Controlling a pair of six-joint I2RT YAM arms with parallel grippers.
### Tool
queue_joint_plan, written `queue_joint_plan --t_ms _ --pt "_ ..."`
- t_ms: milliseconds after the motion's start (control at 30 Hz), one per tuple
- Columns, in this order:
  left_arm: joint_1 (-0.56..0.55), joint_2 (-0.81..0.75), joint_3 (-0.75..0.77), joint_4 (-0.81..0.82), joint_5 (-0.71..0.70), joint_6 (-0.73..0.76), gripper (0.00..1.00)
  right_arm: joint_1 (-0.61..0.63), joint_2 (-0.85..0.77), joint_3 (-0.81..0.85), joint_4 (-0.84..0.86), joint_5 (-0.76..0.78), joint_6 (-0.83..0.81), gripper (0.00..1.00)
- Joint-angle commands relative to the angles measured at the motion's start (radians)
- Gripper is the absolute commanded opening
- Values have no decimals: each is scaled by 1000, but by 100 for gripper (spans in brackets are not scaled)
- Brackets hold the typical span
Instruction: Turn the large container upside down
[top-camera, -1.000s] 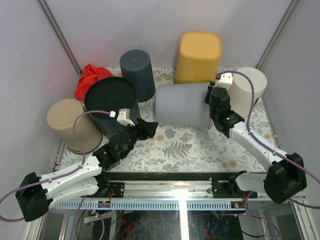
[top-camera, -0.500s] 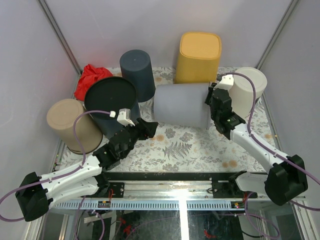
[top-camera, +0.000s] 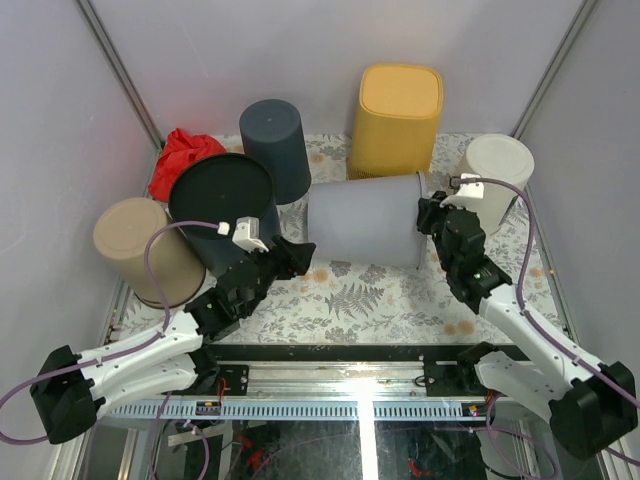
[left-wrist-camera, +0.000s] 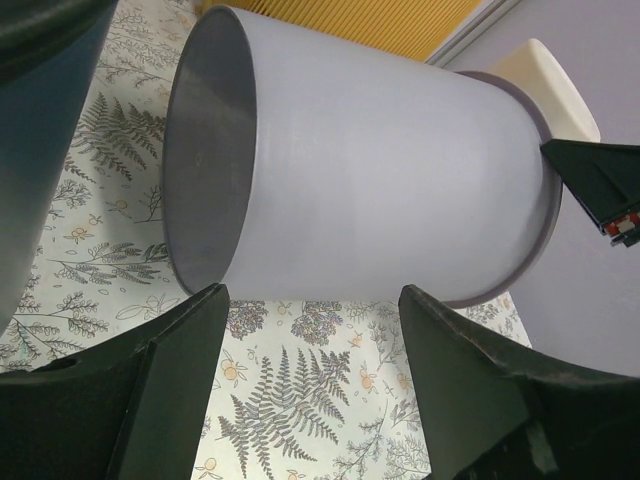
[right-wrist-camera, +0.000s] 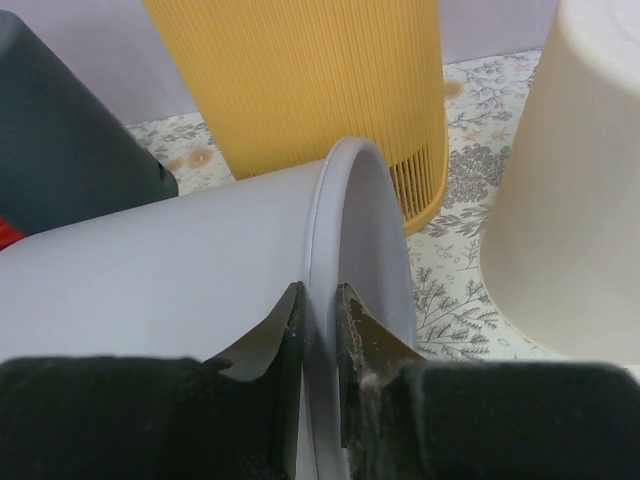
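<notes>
We find the container (top-camera: 365, 218) lying on its side at the centre of the surface (top-camera: 380, 290), rim toward 3 o'clock, base toward 9. The right claw (top-camera: 432, 212) pinches that rim. The left claw (top-camera: 300, 252) stands spread just beside the base, at 8 o'clock. A yellow bin (top-camera: 398, 110) stands at the container's 12 o'clock.

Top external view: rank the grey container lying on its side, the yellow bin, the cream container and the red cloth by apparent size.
1. The grey container and the yellow bin: too alike to rank.
2. The cream container.
3. The red cloth, partly hidden.
</notes>
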Motion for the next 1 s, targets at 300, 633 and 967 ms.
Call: queue_joint_plan --t_ms 300,633,967 --pt "7 -56 6 17 -16 -13 69 -3 -199 -180 -110 40 261 0" --pt "7 -53 12 -2 -19 -21 68 -7 -313 -208 -212 139 318 0" --pt "6 -45 12 9 -16 -18 68 -12 -415 -225 -330 194 366 0"
